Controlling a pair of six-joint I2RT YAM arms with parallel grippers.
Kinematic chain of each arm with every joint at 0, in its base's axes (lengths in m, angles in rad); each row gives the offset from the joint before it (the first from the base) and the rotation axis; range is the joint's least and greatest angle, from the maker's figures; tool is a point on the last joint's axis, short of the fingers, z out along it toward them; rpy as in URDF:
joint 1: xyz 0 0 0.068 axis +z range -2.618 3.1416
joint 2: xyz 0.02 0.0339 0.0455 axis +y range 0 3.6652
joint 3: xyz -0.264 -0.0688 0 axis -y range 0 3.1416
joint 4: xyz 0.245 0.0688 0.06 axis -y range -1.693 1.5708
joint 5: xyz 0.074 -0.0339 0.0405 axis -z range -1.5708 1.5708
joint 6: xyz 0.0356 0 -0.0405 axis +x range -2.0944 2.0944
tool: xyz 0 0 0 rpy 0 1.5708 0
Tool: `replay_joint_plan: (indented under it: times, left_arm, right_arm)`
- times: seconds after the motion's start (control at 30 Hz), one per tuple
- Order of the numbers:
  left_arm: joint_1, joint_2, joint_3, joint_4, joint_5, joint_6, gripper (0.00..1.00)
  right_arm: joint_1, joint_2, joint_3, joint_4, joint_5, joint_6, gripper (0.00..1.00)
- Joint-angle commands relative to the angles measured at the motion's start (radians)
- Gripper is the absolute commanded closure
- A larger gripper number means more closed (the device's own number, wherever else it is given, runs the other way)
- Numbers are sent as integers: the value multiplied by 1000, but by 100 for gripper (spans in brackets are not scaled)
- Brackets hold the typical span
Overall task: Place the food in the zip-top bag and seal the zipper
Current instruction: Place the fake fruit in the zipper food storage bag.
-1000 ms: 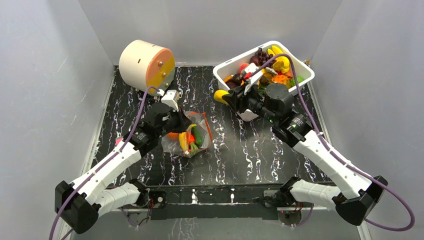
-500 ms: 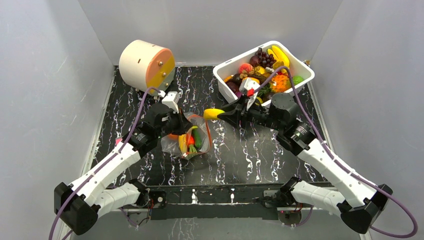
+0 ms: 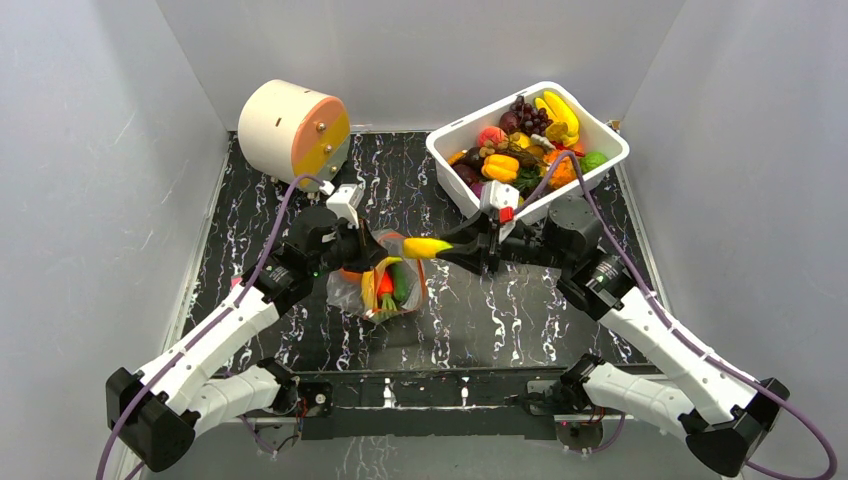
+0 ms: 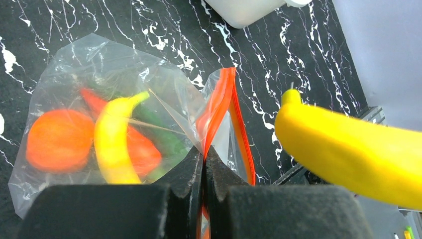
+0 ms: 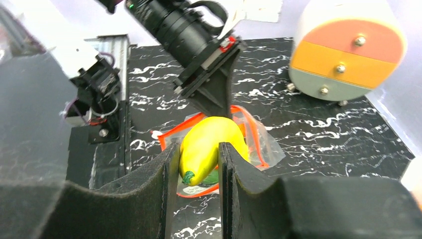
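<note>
**Top external.** The zip-top bag [image 3: 385, 292] lies on the black marbled counter [image 3: 490, 310]. The left end effector [image 3: 372, 251] sits at the bag's far-left rim, jaws together on the zipper [image 3: 416, 268]. The right end effector [image 3: 447, 247] reaches in from the bag's right, clamped on a yellow banana [image 3: 425, 247]. The banana's free tip hangs over the bag's far edge. A white tub [image 3: 612, 152] heaped with toy food stands well behind the bag, to its right. A round drawer unit [image 3: 293, 128] stands behind the bag, to its left.

**Left wrist.** The black fingers are pressed shut, with the orange-red strip pinched between them. The bag spreads out beyond the fingertips, to their left. Inside it are a bagged banana [image 4: 112, 142], an orange fruit [image 4: 58, 140], a red piece [image 4: 140, 152] and a green piece [image 4: 166, 141]. The held banana fills the space right of the bag's mouth. I cannot tell whether it touches the rim.

**Right wrist.** The pads grip the held banana on both sides, its green stem end toward the camera. Past it the bag's mouth gapes, rimmed in orange-red. The left end effector's fingers come down onto the bag's far rim.
</note>
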Motion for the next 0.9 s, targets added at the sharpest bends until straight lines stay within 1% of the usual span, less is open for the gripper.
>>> replay_joint_plan:
  times: [0.0,0.1,0.23,0.4,0.63,0.87]
  left_arm:
    - [-4,-3,67,-7,45,22,100]
    - [-4,5,79,-15,57,30,100]
    - [-4,0,72,3,82,23,100]
    - [-4,2,66,10,116,7,100]
    - [-4,3,86,-30,153,18,100]
    - [-4,-12,64,-25,153,22,100]
  right_arm:
    - [3,-42,-21,55,-153,-88,87]
    - [4,-75,-64,34,-190,-142,86]
    - [3,-95,-115,62,-257,-194,86]
    - [3,-69,-145,100,-352,-244,88]
    - [4,-34,-185,199,-392,-265,90]
    - [24,19,-182,188,-442,-308,91]
